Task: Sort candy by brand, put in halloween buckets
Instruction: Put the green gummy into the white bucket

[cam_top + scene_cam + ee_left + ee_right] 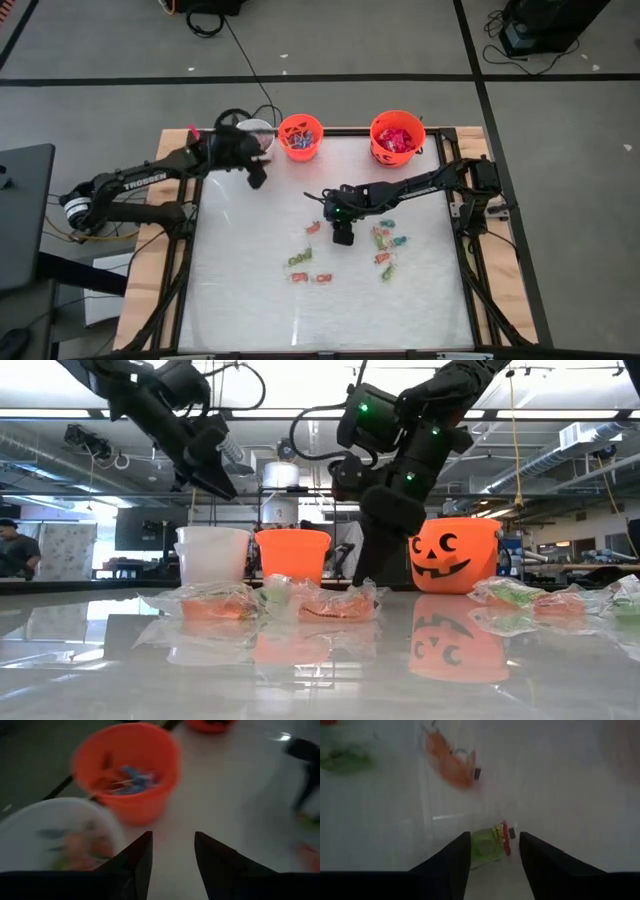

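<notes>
Your right gripper has its two dark fingers apart, nothing between them, poised just above a small green clear-wrapped candy with a red end that lies on the glossy white table; an orange wrapped candy lies a little beyond it. From above, that gripper sits near mid-table, with loose green, orange and red wrapped candies scattered on both sides of it, one cluster just to its right. Your left gripper also has its fingers spread and empty, raised near the back edge beside the white round plastic bucket, which holds a few blurred pieces. The small orange plastic bucket next to it holds blue and pink wrapped pieces. The larger orange jack-o'-lantern bucket holds shiny red packets.
</notes>
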{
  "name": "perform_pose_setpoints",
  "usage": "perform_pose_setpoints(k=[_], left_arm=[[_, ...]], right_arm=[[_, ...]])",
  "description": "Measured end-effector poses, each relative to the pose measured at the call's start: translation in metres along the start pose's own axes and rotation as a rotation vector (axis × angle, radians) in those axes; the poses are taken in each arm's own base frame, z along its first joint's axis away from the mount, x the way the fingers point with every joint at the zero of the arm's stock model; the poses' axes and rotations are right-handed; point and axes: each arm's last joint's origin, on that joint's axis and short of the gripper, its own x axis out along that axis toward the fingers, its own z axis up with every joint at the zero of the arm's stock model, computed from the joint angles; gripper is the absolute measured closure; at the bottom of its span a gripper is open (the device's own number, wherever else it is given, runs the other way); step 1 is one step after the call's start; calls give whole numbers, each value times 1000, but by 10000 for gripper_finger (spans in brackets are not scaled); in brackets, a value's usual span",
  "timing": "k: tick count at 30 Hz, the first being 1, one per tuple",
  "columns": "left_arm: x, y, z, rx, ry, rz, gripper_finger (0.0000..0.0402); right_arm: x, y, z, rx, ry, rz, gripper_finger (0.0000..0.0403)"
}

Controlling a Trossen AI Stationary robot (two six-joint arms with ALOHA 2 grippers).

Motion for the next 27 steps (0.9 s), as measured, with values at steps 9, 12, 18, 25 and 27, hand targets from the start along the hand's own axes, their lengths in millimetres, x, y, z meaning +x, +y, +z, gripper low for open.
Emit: perform_pose_setpoints(k=[9,12,18,25,27], left_arm=[[5,-37,-9,66,27,-132,250],[4,-43,-7,66,3,-149,251],[4,-50,-5,39,-19,-176,251],[6,-59,-1,47,-65,-213,251],[6,-59,0,45,-77,-214,250]], right_arm=[[20,0,-8,2,42,-9,282],[23,0,-7,16,31,-6,334],[8,-2,13,-37,-129,-74,382],[-15,-6,49,-142,-426,-206,390],[-19,-7,57,-165,-509,-222,390]])
